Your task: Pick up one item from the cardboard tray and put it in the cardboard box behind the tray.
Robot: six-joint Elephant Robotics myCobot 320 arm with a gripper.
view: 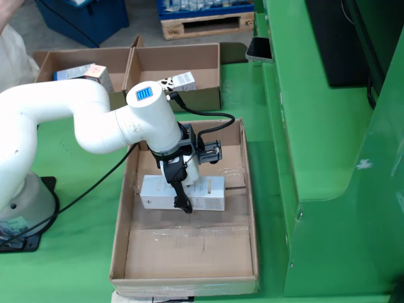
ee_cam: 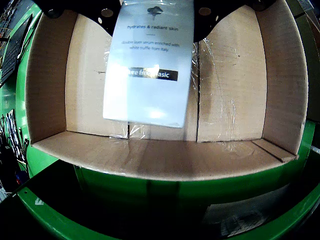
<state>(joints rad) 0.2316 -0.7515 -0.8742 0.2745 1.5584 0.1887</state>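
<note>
A white carton (ee_cam: 150, 65) with printed text "hydrates & radiant skin" hangs close under the wrist camera, and the black gripper parts (ee_cam: 207, 20) show only at the top edge. In the fixed view my gripper (view: 183, 203) reaches down onto this white carton (view: 151, 192), which lies across the middle of the large cardboard tray (view: 120, 240). The jaws appear shut on the carton; the fingertips are mostly hidden by it. The tray walls (ee_cam: 45, 75) surround the carton in the wrist view. Behind the tray stands a cardboard box (view: 151, 63) holding a small patterned carton (view: 180, 81).
A second cardboard box (view: 47, 63) at the back left holds another carton (view: 85, 72). Tall green machine housing (view: 328, 158) runs along the tray's right side. The robot base (view: 19, 208) and a black cable (view: 82, 196) lie left of the tray on the green table (view: 76, 265).
</note>
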